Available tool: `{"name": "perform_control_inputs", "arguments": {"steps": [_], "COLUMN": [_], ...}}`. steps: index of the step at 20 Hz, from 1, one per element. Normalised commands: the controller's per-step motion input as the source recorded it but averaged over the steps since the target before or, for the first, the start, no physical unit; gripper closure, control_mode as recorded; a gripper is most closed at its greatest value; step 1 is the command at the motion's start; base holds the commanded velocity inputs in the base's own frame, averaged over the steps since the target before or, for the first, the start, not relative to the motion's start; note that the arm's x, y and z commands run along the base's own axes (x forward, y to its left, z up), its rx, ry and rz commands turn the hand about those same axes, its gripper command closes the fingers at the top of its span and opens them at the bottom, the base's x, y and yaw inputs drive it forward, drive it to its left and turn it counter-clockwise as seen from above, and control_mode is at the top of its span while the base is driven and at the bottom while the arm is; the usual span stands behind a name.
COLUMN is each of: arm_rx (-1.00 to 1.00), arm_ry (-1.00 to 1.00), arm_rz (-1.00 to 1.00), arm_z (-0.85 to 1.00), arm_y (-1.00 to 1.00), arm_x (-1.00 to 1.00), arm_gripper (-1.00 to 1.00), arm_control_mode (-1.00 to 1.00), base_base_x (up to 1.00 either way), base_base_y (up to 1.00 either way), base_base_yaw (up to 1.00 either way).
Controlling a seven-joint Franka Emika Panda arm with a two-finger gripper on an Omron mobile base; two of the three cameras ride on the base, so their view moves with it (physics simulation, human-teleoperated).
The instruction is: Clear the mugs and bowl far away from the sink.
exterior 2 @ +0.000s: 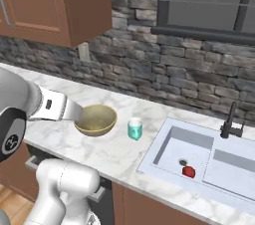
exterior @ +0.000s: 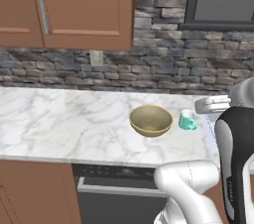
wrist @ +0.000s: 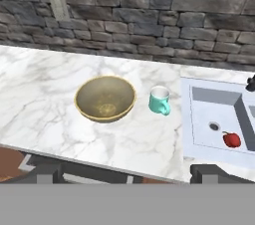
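The tan-olive bowl [wrist: 105, 98] sits upright on the marble counter, also seen in the left base view [exterior: 151, 120] and the right base view [exterior 2: 96, 119]. The teal mug [wrist: 160, 100] [exterior: 187, 120] [exterior 2: 134, 129] stands just to its right, between the bowl and the white sink [wrist: 209, 114] [exterior 2: 172, 152], whose dark faucet [exterior 2: 231, 120] rises at the back. The yellow-amber mug is out of view. My gripper [wrist: 128, 173] is open and holds nothing. It hovers over the counter's front edge, short of both bowl and mug.
A small red item [wrist: 231, 139] [exterior 2: 188, 171] lies in the sink's left basin. A stone wall with an outlet [wrist: 59, 5] runs behind the counter. Wooden cabinets [exterior: 74, 5] hang above left. A dishwasher front [exterior: 114, 188] sits below the counter edge.
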Motion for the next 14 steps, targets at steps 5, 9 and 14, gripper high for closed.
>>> {"name": "perform_control_inputs", "arguments": {"steps": [5, 9, 14], "arm_rx": [0.0, 0.0, 0.0], "arm_ry": [0.0, 0.0, 0.0], "arm_rz": [0.0, 0.0, 0.0], "arm_z": [0.0, 0.0, 0.0], "arm_y": [0.0, 0.0, 0.0], "arm_x": [0.0, 0.0, 0.0], "arm_gripper": [-1.0, -1.0, -1.0], "arm_control_mode": [1.0, 1.0, 1.0], "base_base_x": [0.68, 0.17, 0.21], "base_base_y": [-0.08, -0.37, -0.29], "base_base_yaw": [-0.15, -0.31, -0.21]}}
